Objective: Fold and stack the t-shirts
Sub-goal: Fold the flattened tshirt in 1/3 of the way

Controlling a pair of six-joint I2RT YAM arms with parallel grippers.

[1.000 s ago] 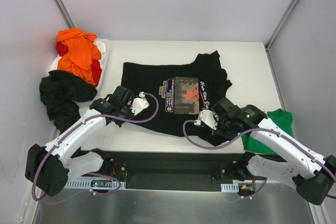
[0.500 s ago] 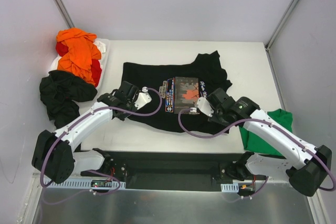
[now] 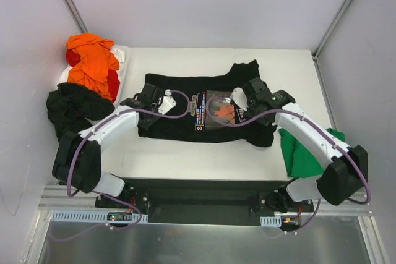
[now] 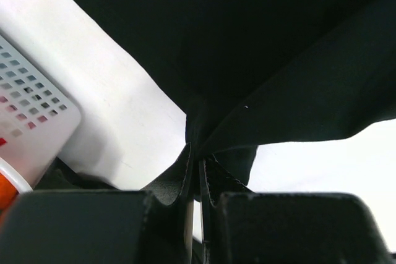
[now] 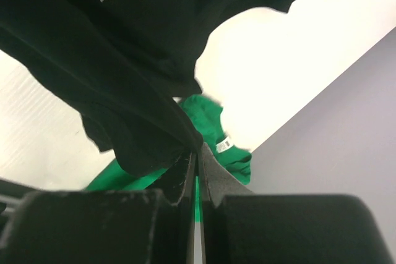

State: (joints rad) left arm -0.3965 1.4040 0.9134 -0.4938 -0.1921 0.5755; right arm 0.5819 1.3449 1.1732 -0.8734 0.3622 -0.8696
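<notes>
Left hand (image 4: 197, 160) and right hand (image 5: 197, 156) (clamped) carried black t-shirt (image 3: 180, 88) hem farther

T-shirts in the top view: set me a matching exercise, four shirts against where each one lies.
Shirts:
1. printed black t-shirt
2. green t-shirt
3. orange t-shirt
4. plain black t-shirt

Places:
A. crumpled at the left edge of the table
B. on top of the red t-shirt at the far left corner
C. laid out in the middle
D. folded near the right edge

Pairs: 1-C; 2-D; 3-B; 4-A
</notes>
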